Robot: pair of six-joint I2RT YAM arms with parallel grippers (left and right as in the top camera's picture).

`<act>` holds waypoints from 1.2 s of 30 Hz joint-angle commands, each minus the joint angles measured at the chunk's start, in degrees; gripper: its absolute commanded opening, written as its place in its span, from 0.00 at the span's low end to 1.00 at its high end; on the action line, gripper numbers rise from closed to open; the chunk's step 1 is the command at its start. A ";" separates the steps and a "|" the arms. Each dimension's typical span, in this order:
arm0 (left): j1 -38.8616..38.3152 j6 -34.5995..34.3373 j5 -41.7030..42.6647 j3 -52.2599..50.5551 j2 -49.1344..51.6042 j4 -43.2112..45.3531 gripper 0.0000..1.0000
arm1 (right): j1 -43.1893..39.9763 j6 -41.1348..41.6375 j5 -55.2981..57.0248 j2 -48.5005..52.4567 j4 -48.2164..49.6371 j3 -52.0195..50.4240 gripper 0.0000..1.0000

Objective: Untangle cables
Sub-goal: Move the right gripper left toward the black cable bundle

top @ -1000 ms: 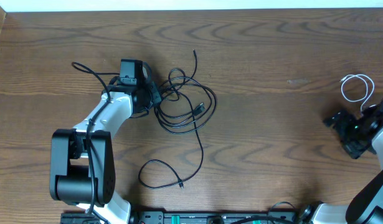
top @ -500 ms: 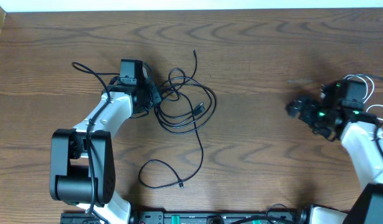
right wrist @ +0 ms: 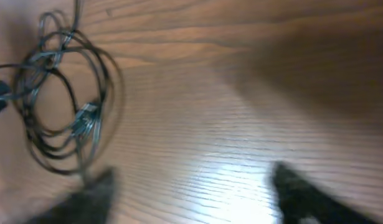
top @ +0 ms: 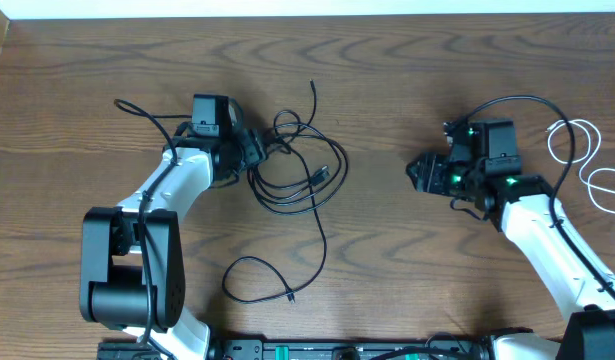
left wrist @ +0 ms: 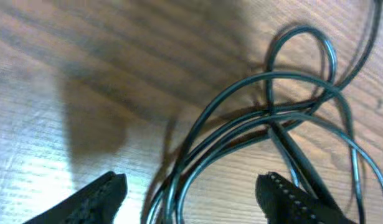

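Overhead view: the black cables (top: 292, 165) lie knotted in overlapping loops left of centre on the table (top: 407, 60), and the white cable (top: 596, 143) is coiled well apart at the right edge. The left gripper (top: 255, 150) sits at the knot's left side. In the left wrist view its jaws stand apart with several strands (left wrist: 266, 118) running between them, none pinched. The right gripper (top: 419, 172) hovers over bare wood between the two bundles, its blurred fingers parted and holding nothing, facing the knot (right wrist: 66, 99). These cords look light, limp and smooth, so they will likely slide and drag their neighbours. A firm pinch near a plug or on a single outer loop seems best. The knot itself is roundish with no clear long axis. One free end points toward the far edge, and a long tail (top: 322, 225) runs toward the robot and curls left.
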 commanded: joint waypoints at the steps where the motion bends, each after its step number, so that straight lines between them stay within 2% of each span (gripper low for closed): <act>1: 0.09 0.90 10.21 -0.04 0.35 2.95 0.83 | 3.26 0.22 -1.90 1.77 0.09 0.59 0.48; 4: 0.09 3.32 19.34 -0.04 -0.09 3.65 0.86 | 5.70 0.24 -1.66 3.06 0.09 0.55 0.51; 6: 0.09 6.51 26.32 -0.04 -0.50 3.98 0.86 | 7.45 0.24 -1.66 4.31 0.68 0.55 0.59; 9: 0.09 12.48 37.42 -0.04 -0.72 4.22 0.86 | 10.19 0.22 -1.66 6.45 2.97 0.55 0.75; 11: 0.09 16.68 42.69 -0.04 -0.72 4.22 0.86 | 11.96 0.24 -1.51 7.72 4.83 0.55 0.80; 15: 0.09 19.47 43.01 -0.04 -0.70 5.11 0.86 | 15.06 1.62 -1.53 10.12 8.98 0.55 0.80; 19: 0.07 18.56 36.89 -0.04 -0.70 5.25 0.86 | 17.99 2.67 -1.46 12.26 12.09 0.55 0.80; 21: 0.07 15.15 31.85 -0.04 -0.70 5.22 0.84 | 19.19 2.80 -1.46 13.29 14.14 0.55 0.77; 22: 0.07 13.29 29.16 -0.04 -0.68 5.20 0.75 | 19.74 3.15 -1.46 13.99 15.89 0.55 0.74; 23: 0.07 12.07 27.10 -0.04 -0.68 5.09 0.61 | 20.15 3.87 -1.46 14.58 17.57 0.55 0.70; 24: 0.07 11.08 25.49 -0.04 -0.68 4.94 0.38 | 20.55 5.09 -1.44 15.19 19.34 0.55 0.67; 25: 0.07 10.16 24.06 -0.04 -0.68 4.61 0.23 | 20.81 6.69 -1.46 15.76 20.87 0.55 0.66; 26: 0.07 9.27 22.60 -0.04 -0.68 4.24 0.14 | 21.05 9.20 -1.44 16.31 22.56 0.55 0.67; 28: 0.07 8.39 21.46 -0.04 -0.68 3.87 0.08 | 21.51 13.73 -1.27 17.66 26.32 0.55 0.68; 32: 0.07 8.41 21.81 -0.04 -0.68 2.56 0.08 | 21.75 17.88 3.06 19.89 29.20 0.55 0.59; 36: 0.07 9.07 28.20 -0.04 -0.68 2.93 0.08 | 21.75 18.45 6.27 21.55 29.16 0.55 0.52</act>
